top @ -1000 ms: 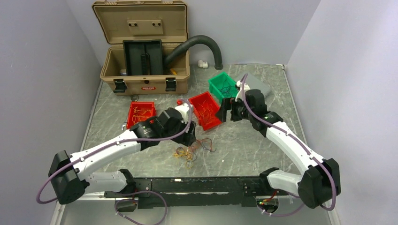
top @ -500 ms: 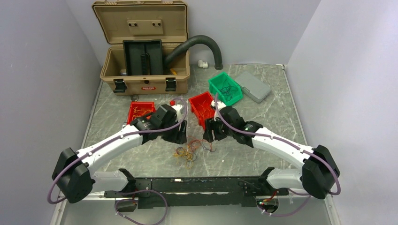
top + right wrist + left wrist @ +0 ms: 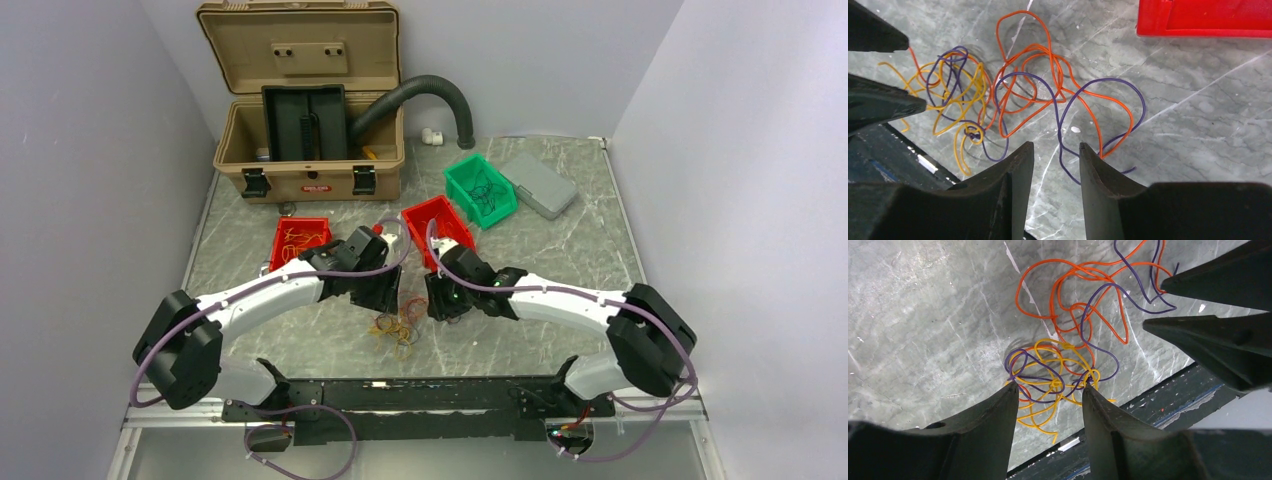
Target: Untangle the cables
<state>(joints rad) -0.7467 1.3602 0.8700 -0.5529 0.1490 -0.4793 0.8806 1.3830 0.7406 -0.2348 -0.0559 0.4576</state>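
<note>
The cables (image 3: 398, 328), a small orange, yellow and purple tangle, lie on the bench (image 3: 570, 250) at lower centre of the overhead view. The left pincer (image 3: 1049, 386), spread, frames the yellow clump; the right pincer (image 3: 1055, 146), spread too, hangs over orange-purple loops.

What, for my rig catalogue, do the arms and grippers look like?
Both the left arm and right arm have white link shells with black joint housings; a thick purple cable loops along each. The left gripper and right gripper have dark, tapered, wedge-like fingers.
</note>
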